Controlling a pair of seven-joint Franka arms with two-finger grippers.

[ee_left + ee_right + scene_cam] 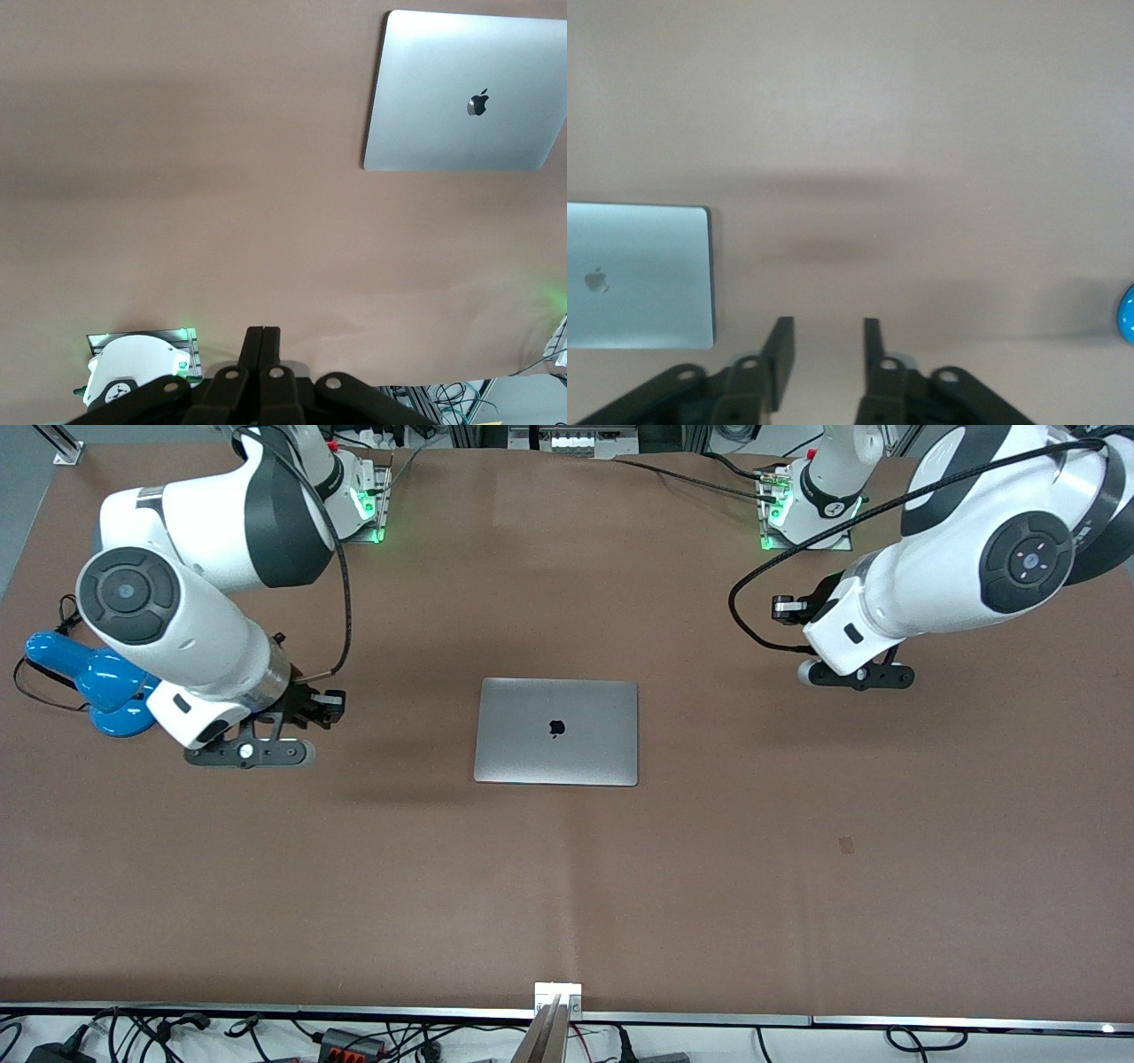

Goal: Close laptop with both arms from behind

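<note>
The silver-grey laptop [556,732] lies flat on the brown table with its lid down and the black apple logo facing up. It also shows in the left wrist view [465,93] and the right wrist view [638,276]. My right gripper [251,753] hangs above the table toward the right arm's end, apart from the laptop; its fingers [780,350] stand open and empty. My left gripper [858,677] hangs above the table toward the left arm's end, also apart from the laptop; its fingers [262,341] are pressed together with nothing between them.
A blue rounded object [97,686] sits at the right arm's end of the table, beside the right arm, and its edge shows in the right wrist view [1127,314]. The arm bases [802,509] stand along the table's edge farthest from the front camera. Cables lie past the nearest edge.
</note>
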